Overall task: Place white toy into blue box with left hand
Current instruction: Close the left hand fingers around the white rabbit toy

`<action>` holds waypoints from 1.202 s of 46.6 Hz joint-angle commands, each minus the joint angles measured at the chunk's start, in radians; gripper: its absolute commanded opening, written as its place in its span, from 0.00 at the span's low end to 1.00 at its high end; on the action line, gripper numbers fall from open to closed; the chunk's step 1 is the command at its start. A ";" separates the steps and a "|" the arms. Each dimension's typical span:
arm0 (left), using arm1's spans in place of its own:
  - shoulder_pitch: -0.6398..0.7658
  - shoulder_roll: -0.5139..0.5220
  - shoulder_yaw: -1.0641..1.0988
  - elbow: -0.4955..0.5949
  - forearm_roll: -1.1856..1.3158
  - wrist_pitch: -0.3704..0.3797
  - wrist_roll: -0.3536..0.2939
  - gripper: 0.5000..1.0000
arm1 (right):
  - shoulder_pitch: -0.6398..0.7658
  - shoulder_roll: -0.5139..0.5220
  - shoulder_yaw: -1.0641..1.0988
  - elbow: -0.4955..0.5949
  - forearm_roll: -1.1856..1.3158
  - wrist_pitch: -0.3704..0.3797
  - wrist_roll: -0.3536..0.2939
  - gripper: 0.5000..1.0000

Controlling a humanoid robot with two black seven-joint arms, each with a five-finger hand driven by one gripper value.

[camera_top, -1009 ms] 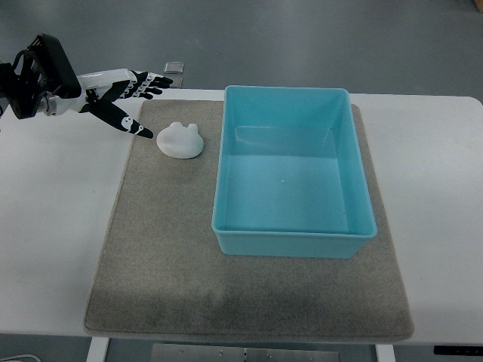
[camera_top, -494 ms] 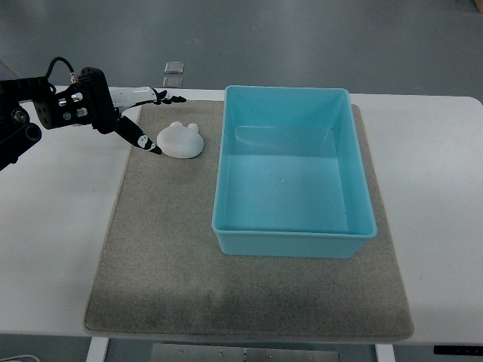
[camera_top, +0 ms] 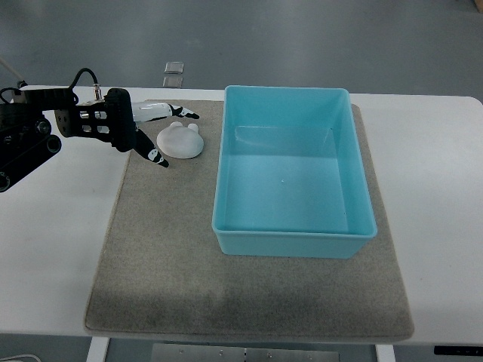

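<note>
The white toy (camera_top: 181,140), a rounded lump with two small ears, lies on the grey mat (camera_top: 166,249) just left of the blue box (camera_top: 290,175). My left hand (camera_top: 162,136) comes in from the left edge and sits right beside the toy on its left. Its fingers (camera_top: 179,113) are spread: some reach along the toy's far side, the thumb points down past its near left side. The hand holds nothing. The blue box is open and empty. The right arm is out of view.
The mat lies on a white table (camera_top: 53,249). A small grey square object (camera_top: 174,66) lies on the floor beyond the table's far edge.
My left hand has moved right and rotated, going from short of the toy to flanking it with spread fingers. The toy has not moved.
</note>
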 commanded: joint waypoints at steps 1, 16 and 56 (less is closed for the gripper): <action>-0.004 -0.002 0.010 0.002 0.014 0.008 -0.001 0.98 | 0.000 0.000 0.000 0.000 0.000 0.000 0.000 0.87; -0.010 -0.028 0.035 0.022 0.029 0.042 0.000 0.98 | 0.000 0.000 0.000 0.000 0.000 0.000 0.000 0.87; -0.018 -0.031 0.056 0.029 0.063 0.042 0.003 0.65 | 0.000 0.000 0.000 0.000 0.000 0.000 0.000 0.87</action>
